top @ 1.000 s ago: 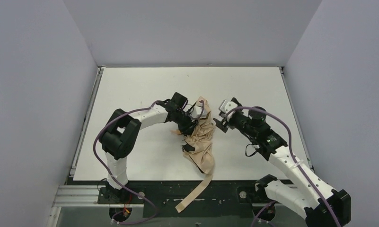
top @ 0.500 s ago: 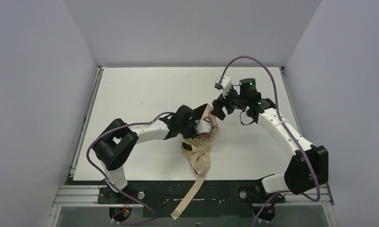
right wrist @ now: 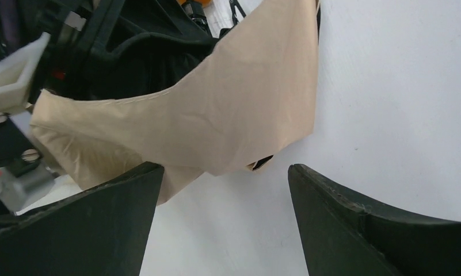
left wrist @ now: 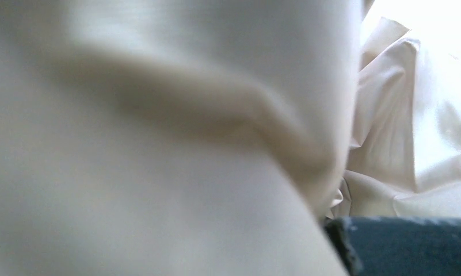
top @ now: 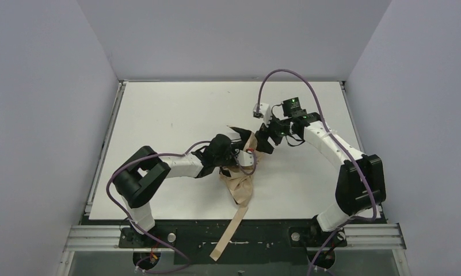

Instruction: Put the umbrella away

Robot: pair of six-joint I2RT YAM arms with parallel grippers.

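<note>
The umbrella lies as a crumpled beige bundle in the middle of the white table. Its tan strap trails over the near edge. My left gripper is buried in the bundle's upper part and holds it. Blurred beige fabric fills the left wrist view, with one dark finger at the bottom right. My right gripper stands open just right of the raised fabric edge. In the right wrist view, a fold of the umbrella hangs just ahead of the right gripper, with nothing between the fingertips.
Grey walls close off the table at the back and on both sides. A metal rail runs along the near edge beside the arm bases. The right arm's purple cable arches over the back of the table.
The right arm swung from beside the umbrella to the back, then down toward the raised fabric edge, with its jaws opening wider. The left gripper barely shifted and still holds the bundle.
</note>
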